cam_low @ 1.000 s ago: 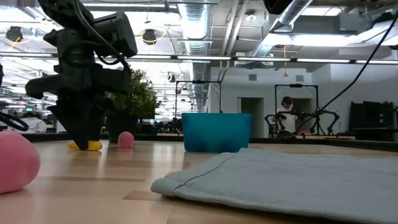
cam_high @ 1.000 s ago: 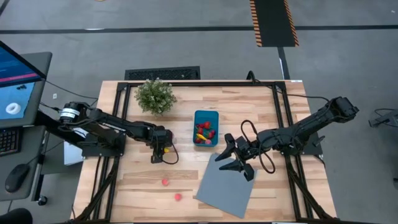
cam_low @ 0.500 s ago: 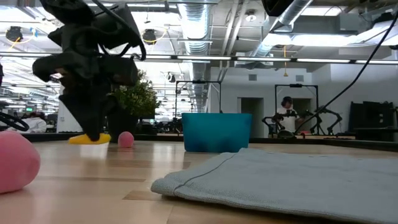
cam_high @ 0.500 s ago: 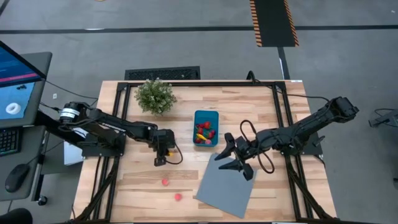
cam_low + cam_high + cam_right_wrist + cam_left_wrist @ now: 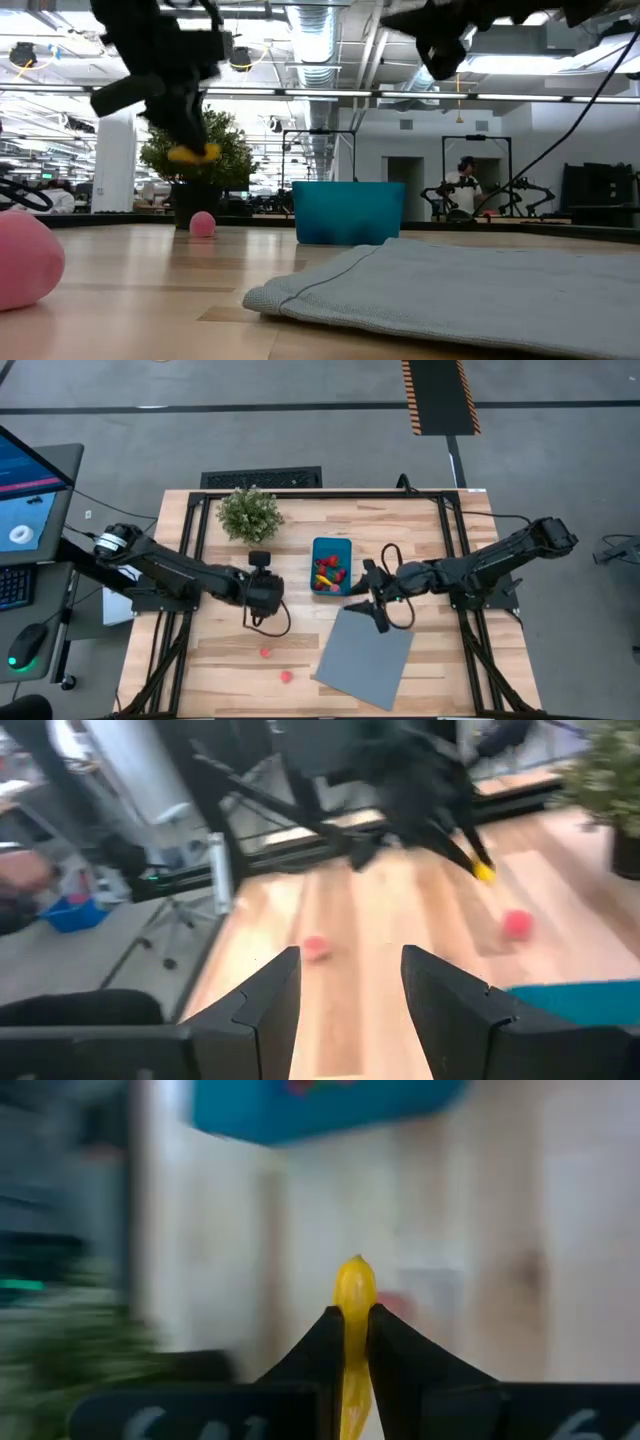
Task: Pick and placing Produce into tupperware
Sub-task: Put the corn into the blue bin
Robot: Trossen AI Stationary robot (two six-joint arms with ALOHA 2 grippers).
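Whereas a second earlier the left gripper stood on the tabletop with its fingers spread about a yellow piece of produce, it now hangs clear of the table, its fingers pinched tight on that yellow piece, which juts from between the tips. Seen from above, the left gripper has shifted toward the tupperware and sits just left of it, apart from its wall. The right gripper has likewise moved since then: formerly over the upper edge of the grey sheet, it now lies at that sheet's upper corner, just beside the lower right corner of the tupperware, and its fingers are spread with nothing between them. The teal tupperware holds its former place at mid-table, with red and yellow pieces inside. Two small pink-red pieces and rest on the wood where they were, well apart from the tub, left of the grey sheet. The potted plant is unchanged at the far left of the tabletop. No brand, label or writing can be read on any object; the monitor at the left edge shows a blue screen whose content is too small to tell
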